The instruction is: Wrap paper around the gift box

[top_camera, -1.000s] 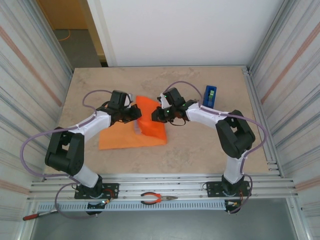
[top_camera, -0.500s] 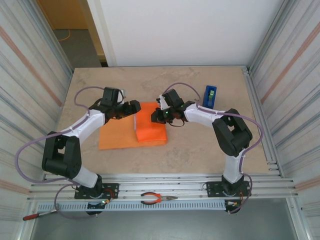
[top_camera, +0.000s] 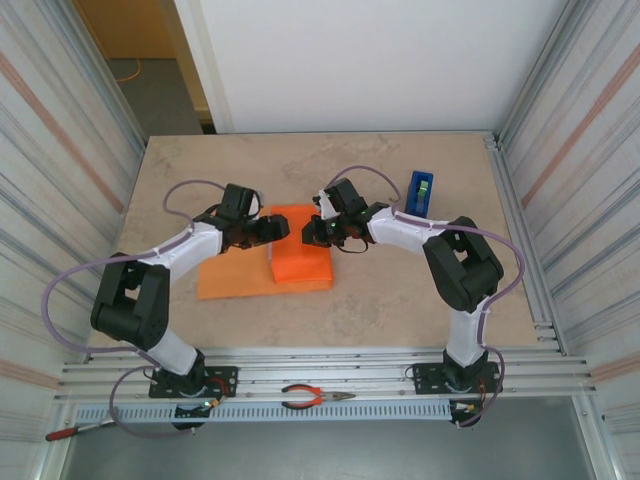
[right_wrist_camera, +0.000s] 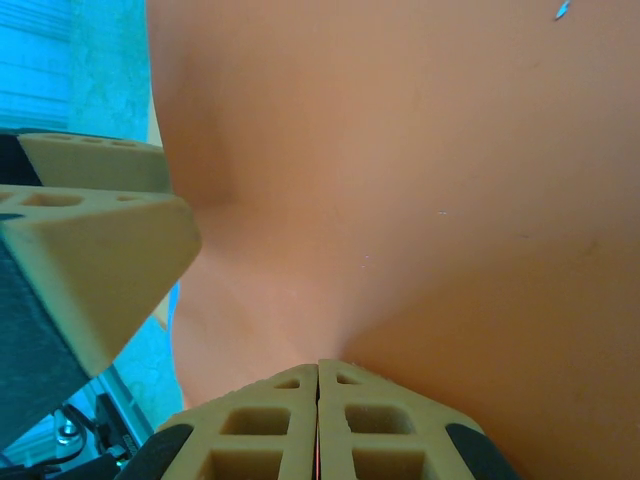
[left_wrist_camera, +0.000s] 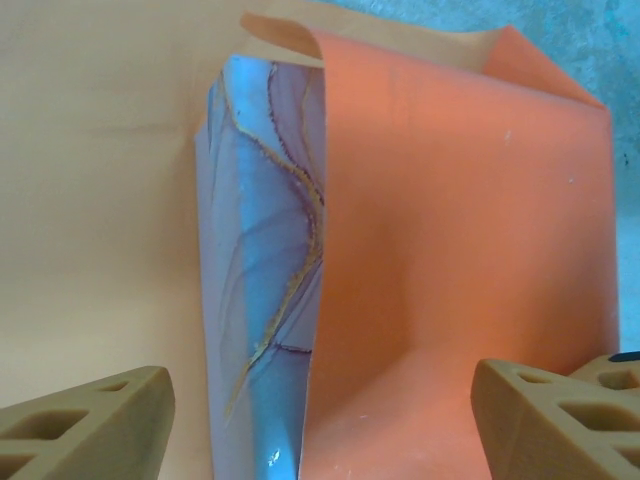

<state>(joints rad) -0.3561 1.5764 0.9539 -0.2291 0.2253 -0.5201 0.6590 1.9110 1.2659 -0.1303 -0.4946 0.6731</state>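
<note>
From above, the box (top_camera: 303, 262), under a fold of paper (top_camera: 235, 275), sits at the middle of the tabletop (top_camera: 400, 290). The left gripper (top_camera: 275, 228) hovers at its far left corner, the right gripper (top_camera: 313, 232) at its right edge. Left wrist: fingers (left_wrist_camera: 85, 425) spread wide, gripping nothing, the box's marbled side bared beside the draped fold. Right wrist: fingers clamped together, pinching puckered paper.

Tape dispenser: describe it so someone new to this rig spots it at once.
On the beige table, look toward the far right. The tape dispenser stands there, a small narrow block apart from the orange paper mid-table. Its blue body with a green spot matches nothing nearby.
</note>
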